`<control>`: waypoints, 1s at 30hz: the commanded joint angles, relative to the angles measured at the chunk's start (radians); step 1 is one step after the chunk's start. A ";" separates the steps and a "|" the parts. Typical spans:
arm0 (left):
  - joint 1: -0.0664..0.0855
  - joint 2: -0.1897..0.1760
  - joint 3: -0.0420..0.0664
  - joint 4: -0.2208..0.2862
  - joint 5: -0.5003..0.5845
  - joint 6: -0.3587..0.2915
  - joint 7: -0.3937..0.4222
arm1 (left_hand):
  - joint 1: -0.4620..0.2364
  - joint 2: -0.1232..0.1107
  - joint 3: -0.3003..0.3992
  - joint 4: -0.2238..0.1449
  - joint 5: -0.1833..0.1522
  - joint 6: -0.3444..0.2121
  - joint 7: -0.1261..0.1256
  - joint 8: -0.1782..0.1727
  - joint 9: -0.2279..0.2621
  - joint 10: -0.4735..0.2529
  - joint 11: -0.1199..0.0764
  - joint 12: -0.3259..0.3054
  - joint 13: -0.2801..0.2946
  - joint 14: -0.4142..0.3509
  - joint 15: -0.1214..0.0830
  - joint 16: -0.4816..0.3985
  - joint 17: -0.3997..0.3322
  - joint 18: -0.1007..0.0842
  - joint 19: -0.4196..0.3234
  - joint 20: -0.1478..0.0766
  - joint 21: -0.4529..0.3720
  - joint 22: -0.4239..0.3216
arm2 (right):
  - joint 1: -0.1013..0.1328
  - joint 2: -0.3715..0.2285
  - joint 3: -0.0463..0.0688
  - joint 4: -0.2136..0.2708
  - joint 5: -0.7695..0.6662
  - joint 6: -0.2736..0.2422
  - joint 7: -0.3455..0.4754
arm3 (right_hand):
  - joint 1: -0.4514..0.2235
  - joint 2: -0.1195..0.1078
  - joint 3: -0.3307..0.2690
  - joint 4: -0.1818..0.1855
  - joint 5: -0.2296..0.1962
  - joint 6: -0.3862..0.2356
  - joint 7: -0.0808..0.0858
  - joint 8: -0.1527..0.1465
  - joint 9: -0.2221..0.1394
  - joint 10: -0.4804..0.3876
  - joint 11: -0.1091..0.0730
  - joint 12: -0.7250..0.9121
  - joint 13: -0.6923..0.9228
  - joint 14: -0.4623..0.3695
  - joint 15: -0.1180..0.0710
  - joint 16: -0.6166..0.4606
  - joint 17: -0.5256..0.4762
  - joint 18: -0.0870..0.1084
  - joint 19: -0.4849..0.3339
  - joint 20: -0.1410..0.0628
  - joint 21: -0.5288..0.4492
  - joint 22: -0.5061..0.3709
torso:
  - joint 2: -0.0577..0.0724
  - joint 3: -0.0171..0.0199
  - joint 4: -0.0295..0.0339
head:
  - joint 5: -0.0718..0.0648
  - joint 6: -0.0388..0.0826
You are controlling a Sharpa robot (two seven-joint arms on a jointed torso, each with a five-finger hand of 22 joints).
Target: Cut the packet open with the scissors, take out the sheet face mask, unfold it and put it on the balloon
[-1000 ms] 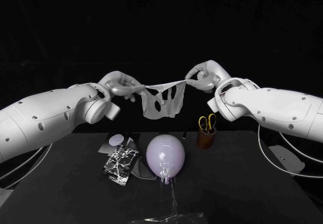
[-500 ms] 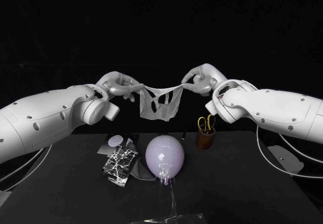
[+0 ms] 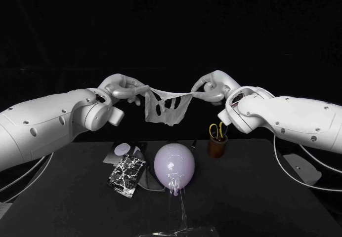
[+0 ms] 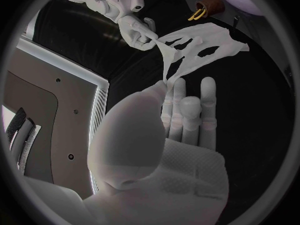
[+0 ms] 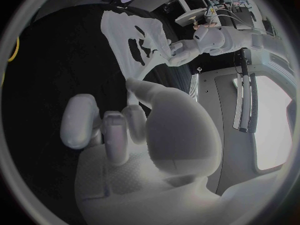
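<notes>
Both hands are raised over the counter (image 3: 271, 197) with the mask (image 3: 151, 112) strung between them. The left robot hand (image 3: 125, 89) pinches one top corner, the right robot hand (image 3: 214, 85) the other. The mask hangs crumpled (holes showing) above the balloon (image 3: 175, 163), well apart from it. The packet (image 3: 129, 173) lies beside the balloon, and what look like scissors (image 3: 219, 129) stand in a cup (image 3: 217, 147).

Black table (image 3: 274, 200), balloon (image 3: 175, 164), packet (image 3: 128, 174), cup (image 3: 217, 147) with scissors (image 3: 219, 129)

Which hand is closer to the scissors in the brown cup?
Right. The right hand, pinching the sheet face mask, hangs above the scissors; the left hand is well aside.
</notes>
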 commanded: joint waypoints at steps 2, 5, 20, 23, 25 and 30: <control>0.003 0.005 0.002 -0.011 -0.097 0.053 0.020 | 0.007 0.008 0.046 -0.040 0.007 0.002 0.002 0.003 0.003 0.010 0.000 -0.006 -0.001 0.012 -0.002 0.011 0.019 0.021 0.002 -0.005 0.007 0.002 | 0.000 -0.028 0.000 0.066 0.111 0.032 -0.014 | -0.003 0.009 -0.002 -0.004 0.005 0.006 0.001 0.005 0.001 0.008 0.002 -0.004 0.089 0.107 -0.001 0.005 0.263 -0.002 0.000 -0.004 -0.008 0.165 | -0.001 -0.0019 -0.0003 | -0.001 0.000; 0.003 0.010 0.001 -0.023 -0.144 0.063 0.024 | 0.008 0.007 0.048 -0.041 0.007 0.003 0.003 0.003 0.002 0.010 0.001 -0.007 -0.002 0.022 -0.002 0.020 0.036 0.021 0.002 -0.006 0.010 0.004 | -0.001 -0.047 -0.001 0.118 0.164 0.048 -0.009 | -0.003 0.010 -0.002 -0.004 0.005 0.006 0.001 0.005 0.001 0.007 0.002 -0.004 0.089 0.107 -0.001 0.005 0.263 -0.001 -0.002 -0.003 -0.013 0.164 | -0.002 -0.0030 -0.0012 | 0.002 0.005; -0.012 0.040 -0.014 -0.099 -0.275 0.093 0.079 | 0.007 0.005 0.050 -0.040 0.007 0.004 0.004 0.001 0.002 0.010 0.000 -0.009 -0.004 0.034 -0.002 0.032 0.058 0.021 0.003 -0.006 0.014 0.008 | -0.034 -0.041 -0.019 0.281 0.304 0.120 0.024 | -0.005 0.012 -0.003 -0.002 0.005 0.005 0.002 0.004 0.001 0.006 0.002 -0.007 0.087 0.107 -0.001 0.005 0.263 0.000 -0.003 -0.003 -0.019 0.163 | -0.026 -0.0139 -0.0007 | 0.032 -0.003; -0.023 0.040 -0.017 -0.105 -0.285 0.098 0.087 | 0.007 0.005 0.050 -0.040 0.007 0.004 0.004 0.001 0.002 0.010 0.000 -0.009 -0.004 0.034 -0.002 0.032 0.058 0.021 0.003 -0.006 0.014 0.008 | -0.053 -0.021 -0.024 0.299 0.317 0.123 0.032 | -0.006 0.013 -0.003 -0.002 0.005 0.004 0.002 0.004 0.001 0.006 0.003 -0.007 0.087 0.107 -0.001 0.005 0.263 0.000 -0.004 -0.003 -0.021 0.162 | -0.031 -0.0155 -0.0011 | 0.042 -0.007; -0.031 0.041 -0.019 -0.110 -0.289 0.098 0.092 | 0.008 0.005 0.050 -0.040 0.007 0.004 0.004 0.001 0.002 0.010 0.000 -0.009 -0.005 0.034 -0.002 0.032 0.058 0.021 0.003 -0.006 0.015 0.009 | -0.065 -0.009 -0.028 0.312 0.322 0.122 0.038 | -0.006 0.014 -0.003 -0.001 0.005 0.004 0.002 0.004 0.001 0.005 0.003 -0.008 0.086 0.107 -0.001 0.005 0.263 0.001 -0.005 -0.003 -0.023 0.162 | -0.035 -0.0164 -0.0006 | 0.045 -0.010; -0.047 0.041 -0.022 -0.118 -0.293 0.101 0.102 | 0.008 0.005 0.050 -0.040 0.007 0.004 0.004 0.001 0.002 0.010 0.000 -0.009 -0.005 0.034 -0.002 0.033 0.059 0.021 0.003 -0.006 0.015 0.009 | -0.093 0.024 -0.033 0.340 0.325 0.103 0.053 | -0.007 0.015 -0.003 -0.001 0.005 0.004 0.002 0.004 0.001 0.005 0.003 -0.009 0.086 0.107 -0.001 0.005 0.263 0.001 -0.005 -0.003 -0.025 0.161 | -0.038 -0.0186 -0.0014 | 0.050 -0.013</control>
